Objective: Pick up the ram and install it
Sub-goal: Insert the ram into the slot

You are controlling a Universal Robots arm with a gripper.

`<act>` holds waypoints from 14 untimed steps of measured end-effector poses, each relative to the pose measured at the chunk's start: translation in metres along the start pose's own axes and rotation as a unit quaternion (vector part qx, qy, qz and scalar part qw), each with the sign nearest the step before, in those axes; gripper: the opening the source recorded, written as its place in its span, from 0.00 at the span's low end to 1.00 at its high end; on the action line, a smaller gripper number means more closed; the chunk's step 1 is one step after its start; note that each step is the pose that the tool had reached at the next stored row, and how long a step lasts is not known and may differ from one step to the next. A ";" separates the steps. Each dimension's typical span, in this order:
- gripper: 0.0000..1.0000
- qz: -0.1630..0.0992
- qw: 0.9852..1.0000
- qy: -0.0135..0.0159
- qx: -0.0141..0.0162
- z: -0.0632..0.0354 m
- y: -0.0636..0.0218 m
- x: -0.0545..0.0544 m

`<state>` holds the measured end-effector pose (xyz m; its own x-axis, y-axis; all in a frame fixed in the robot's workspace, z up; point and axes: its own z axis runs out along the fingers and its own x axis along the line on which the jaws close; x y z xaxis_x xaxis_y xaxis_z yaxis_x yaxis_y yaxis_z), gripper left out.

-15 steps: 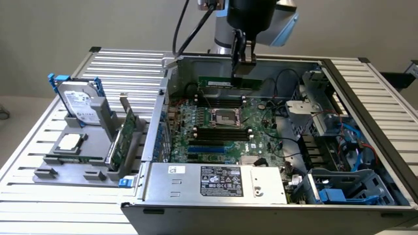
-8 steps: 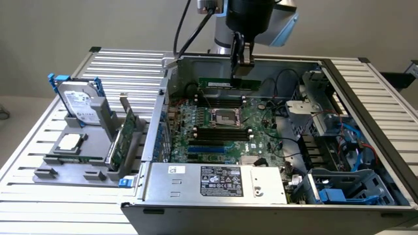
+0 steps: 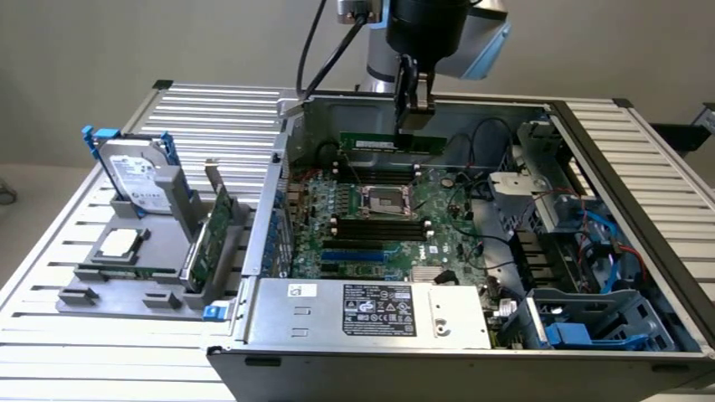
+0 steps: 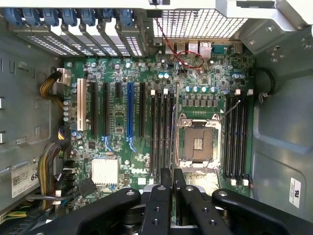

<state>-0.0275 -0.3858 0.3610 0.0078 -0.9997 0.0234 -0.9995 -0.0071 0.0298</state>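
Green ram (image 3: 391, 142): one stick, lying level, hanging at 6 o'clock from my gripper (image 3: 411, 127), whose fingers are clamped on its upper edge near the middle. Taking the exterior view as a clock face, I log it at 12 o'clock inside the open computer case (image 3: 447, 373). It is held above the motherboard (image 3: 447, 226) and not seated in any black slot (image 3: 380, 224). Hard drive (image 3: 140, 180): upright in a grey holder (image 3: 146, 251) at 9 o'clock, outside the case.
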 end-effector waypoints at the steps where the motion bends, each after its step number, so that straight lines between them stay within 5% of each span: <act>1: 0.14 0.000 1.000 0.000 0.000 0.0000 0.0000 0.000; 8: 0.14 0.000 1.000 -0.001 0.000 0.0001 0.0000 0.000; 14: 0.14 0.000 1.000 -0.001 0.000 0.0103 0.0011 0.000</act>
<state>-0.0289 -0.3862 0.3508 0.0081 -0.9997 0.0215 -0.9995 -0.0075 0.0298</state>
